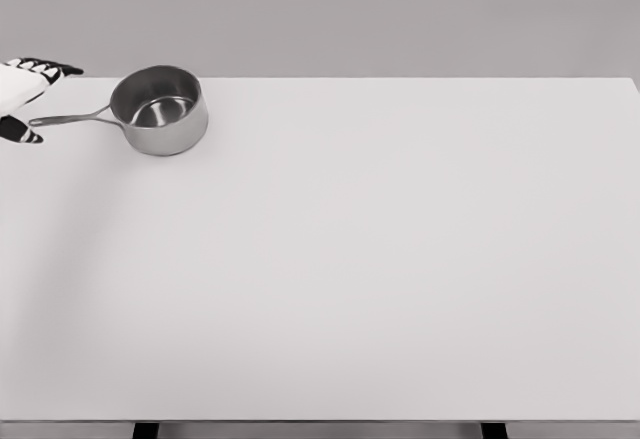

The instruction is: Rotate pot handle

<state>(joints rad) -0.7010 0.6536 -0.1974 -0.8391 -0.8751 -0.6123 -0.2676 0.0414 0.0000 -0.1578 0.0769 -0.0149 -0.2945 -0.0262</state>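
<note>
A small steel pot [160, 109] stands upright at the far left of the white table [380, 259]. Its thin handle [70, 117] points left, toward the picture's edge. My left hand [28, 99] shows only partly at the left edge, fingers spread, with the upper fingers [48, 67] above the handle's tip and the thumb [22, 134] below it. The hand brackets the handle's end without closing on it. The pot is empty inside. My right hand is out of the picture.
The table's far edge runs just behind the pot. Two dark table legs [145, 430] show below the front edge.
</note>
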